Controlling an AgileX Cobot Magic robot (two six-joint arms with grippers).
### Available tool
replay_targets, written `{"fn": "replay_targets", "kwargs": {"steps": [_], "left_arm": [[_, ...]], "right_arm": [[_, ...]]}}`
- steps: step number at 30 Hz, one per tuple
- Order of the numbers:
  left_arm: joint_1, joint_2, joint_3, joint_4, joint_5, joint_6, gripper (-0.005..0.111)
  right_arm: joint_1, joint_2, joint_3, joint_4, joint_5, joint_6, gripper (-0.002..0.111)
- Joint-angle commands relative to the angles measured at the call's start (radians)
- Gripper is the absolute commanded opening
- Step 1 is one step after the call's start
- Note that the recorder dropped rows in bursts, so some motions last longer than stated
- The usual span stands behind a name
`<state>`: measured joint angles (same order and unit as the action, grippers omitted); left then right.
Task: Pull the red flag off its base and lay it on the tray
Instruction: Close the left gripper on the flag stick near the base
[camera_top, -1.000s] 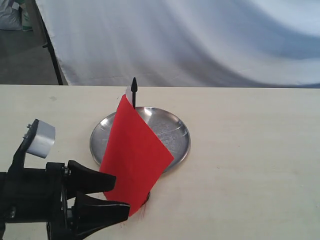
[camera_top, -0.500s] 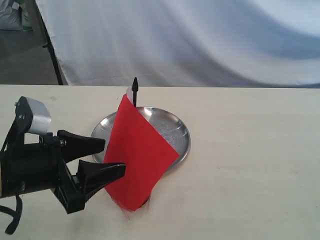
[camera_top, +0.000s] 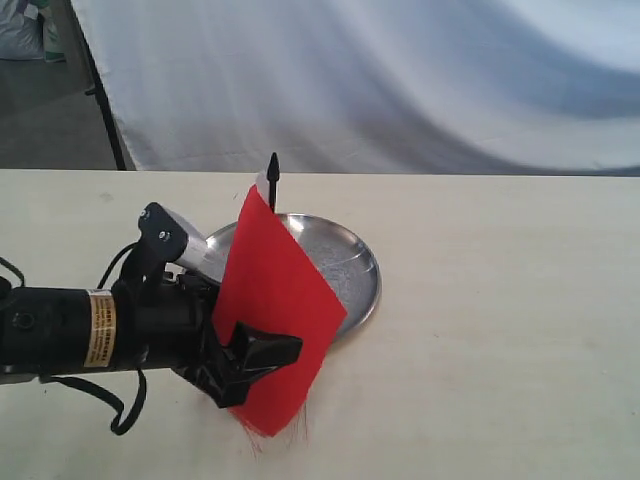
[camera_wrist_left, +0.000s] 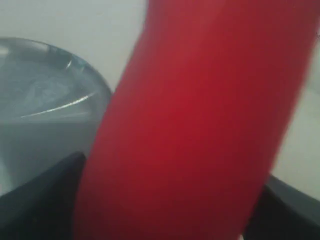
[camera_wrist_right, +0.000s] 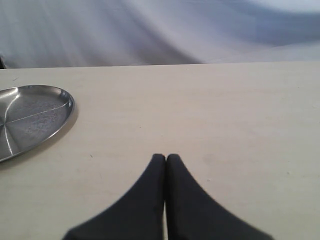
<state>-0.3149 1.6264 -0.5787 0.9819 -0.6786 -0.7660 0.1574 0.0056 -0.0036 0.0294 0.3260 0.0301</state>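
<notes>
The red flag (camera_top: 275, 300) stands upright on its black stick, pointed tip (camera_top: 272, 165) up, at the near edge of the silver tray (camera_top: 350, 250). Its hanging cloth hides the base. My left gripper (camera_top: 258, 348) reaches in from the left and straddles the lower cloth: one black finger (camera_top: 268, 352) shows in front and the other is behind the cloth. In the left wrist view the red flag (camera_wrist_left: 200, 125) fills the wide gap between the jaws, with the tray (camera_wrist_left: 45, 95) beyond. My right gripper (camera_wrist_right: 166, 157) is shut and empty over bare table, away from the tray (camera_wrist_right: 30, 117).
The pale wooden table (camera_top: 500, 350) stretches right of the tray. A white cloth backdrop (camera_top: 400, 80) hangs behind the far edge. A black stand leg (camera_top: 103, 100) slants at the back left.
My left arm has swung right from the near left corner, rolling its wrist. Its jaws went from beside the cloth to around it. The flag has barely moved.
</notes>
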Motion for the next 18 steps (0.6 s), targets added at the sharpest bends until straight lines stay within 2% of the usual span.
{"fn": "replay_targets", "kwargs": {"steps": [1, 4, 7, 10, 11, 13, 18], "left_arm": [[-0.006, 0.069, -0.027, -0.027, 0.007, 0.004, 0.072], [-0.006, 0.095, -0.033, -0.030, 0.007, 0.004, 0.071], [-0.006, 0.107, -0.036, -0.052, 0.007, 0.004, 0.059], [-0.006, 0.107, -0.036, -0.055, 0.000, 0.012, 0.037], [-0.006, 0.107, -0.036, -0.055, -0.004, 0.031, 0.021], [-0.006, 0.107, -0.036, -0.053, -0.004, 0.093, 0.000], [-0.006, 0.104, -0.036, -0.053, -0.029, 0.113, 0.000]], "right_arm": [[0.002, -0.006, 0.004, -0.001, -0.005, 0.002, 0.000], [0.002, -0.006, 0.004, -0.001, -0.005, 0.002, 0.000], [0.002, -0.006, 0.004, -0.001, -0.005, 0.002, 0.000], [0.002, -0.006, 0.004, -0.001, -0.005, 0.002, 0.000], [0.002, -0.006, 0.004, -0.001, -0.005, 0.002, 0.000], [0.002, -0.006, 0.004, -0.001, -0.005, 0.002, 0.000], [0.002, -0.006, 0.004, -0.001, -0.005, 0.002, 0.000]]}}
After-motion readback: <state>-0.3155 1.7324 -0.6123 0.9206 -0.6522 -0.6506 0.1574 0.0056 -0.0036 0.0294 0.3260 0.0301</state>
